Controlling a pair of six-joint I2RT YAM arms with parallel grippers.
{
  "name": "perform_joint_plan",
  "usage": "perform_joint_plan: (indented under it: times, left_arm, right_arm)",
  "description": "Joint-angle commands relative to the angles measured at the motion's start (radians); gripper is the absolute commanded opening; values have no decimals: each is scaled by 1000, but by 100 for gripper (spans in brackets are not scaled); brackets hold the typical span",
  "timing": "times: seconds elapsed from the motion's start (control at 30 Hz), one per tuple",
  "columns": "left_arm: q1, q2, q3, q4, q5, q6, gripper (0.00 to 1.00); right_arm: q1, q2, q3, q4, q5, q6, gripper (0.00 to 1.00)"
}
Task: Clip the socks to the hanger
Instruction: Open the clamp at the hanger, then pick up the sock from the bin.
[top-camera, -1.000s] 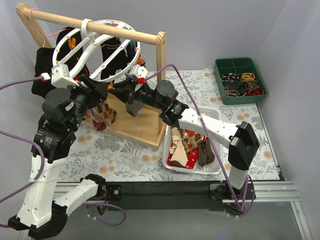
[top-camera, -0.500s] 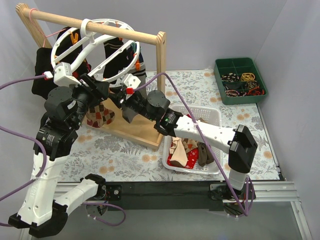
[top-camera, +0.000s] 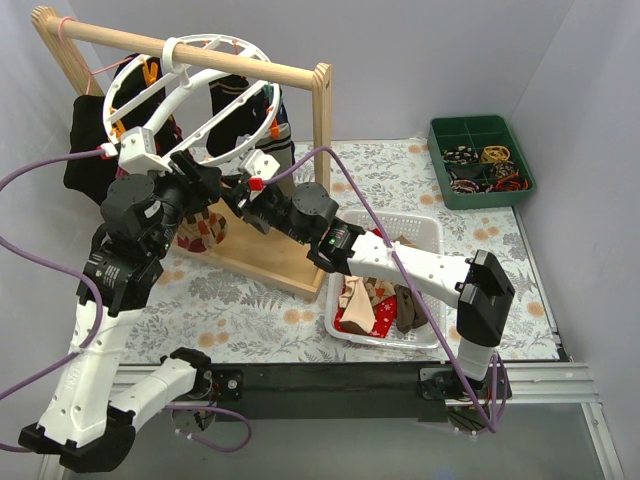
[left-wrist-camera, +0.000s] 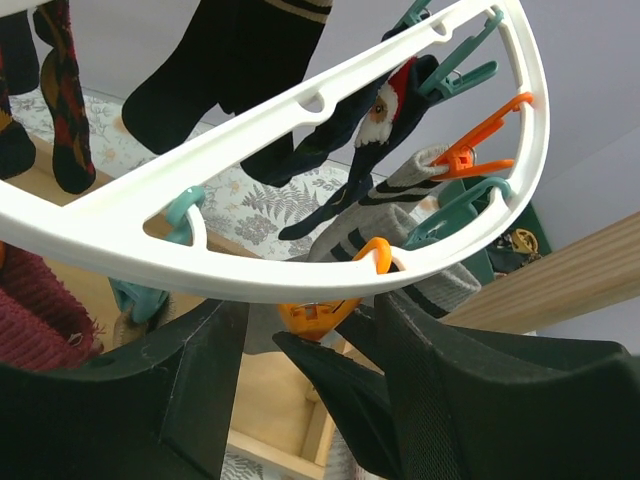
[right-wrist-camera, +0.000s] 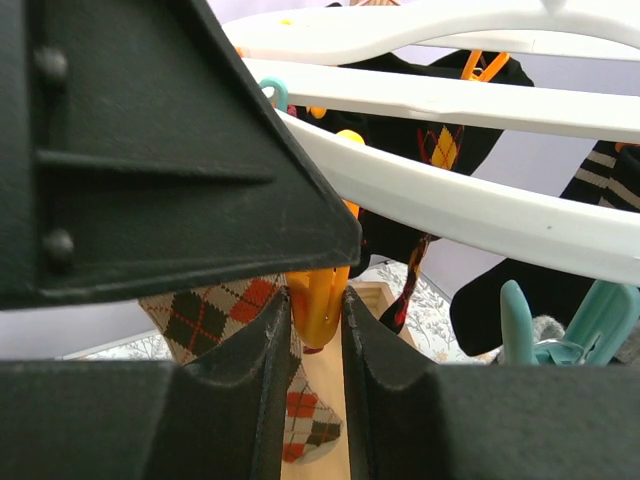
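The white ring hanger (top-camera: 190, 95) hangs by its hook from the wooden rail, several dark socks clipped to it. Both grippers meet under its near rim. My right gripper (top-camera: 238, 192) is shut on an orange clothespin (right-wrist-camera: 318, 318), pinching it between both fingers (right-wrist-camera: 268, 380). My left gripper (top-camera: 208, 183) is open, its jaws wide apart just under the rim (left-wrist-camera: 300, 190), the same orange clothespin (left-wrist-camera: 320, 312) between them. A tan diamond-patterned sock (top-camera: 203, 228) hangs below the grippers and shows behind the clothespin in the right wrist view (right-wrist-camera: 205, 315); what holds its top is hidden.
The wooden rail stand (top-camera: 322, 120) has its base board (top-camera: 285, 255) under the hanger. A white basket (top-camera: 428, 232) to the right holds several loose socks (top-camera: 375, 300). A green tray (top-camera: 480, 160) sits at the far right. A black garment (top-camera: 85, 140) hangs at the left.
My right gripper has turned a little under the ring and stayed closed on the orange clothespin. My left arm has shifted slightly right. The ring has tilted a little.
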Motion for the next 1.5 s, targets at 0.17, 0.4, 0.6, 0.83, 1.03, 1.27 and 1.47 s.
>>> perform_joint_plan:
  times: [0.17, 0.4, 0.6, 0.83, 1.03, 1.27, 1.47]
  left_arm:
    - [1, 4, -24, 92, -19, 15, 48]
    - [1, 1, -38, 121, -27, 4, 34]
    - [1, 3, -58, 123, -22, 8, 15]
    - [1, -10, -90, 142, -22, 37, 0]
    - [1, -13, -104, 150, -15, 37, 0]
    - [1, -29, -114, 149, -11, 31, 0]
    - [1, -39, -104, 129, -16, 34, 0]
  right_arm:
    - [17, -22, 24, 17, 26, -27, 1]
    - [20, -31, -13, 15, 33, -21, 1]
    - [22, -83, -77, 15, 52, -15, 29]
    - [22, -233, -258, -32, 99, 11, 66]
    - [20, -439, -452, -242, 211, 50, 77]
    - [-41, -663, -619, -618, 397, 186, 78]
    - [-243, -804, -735, -837, 320, 327, 75]
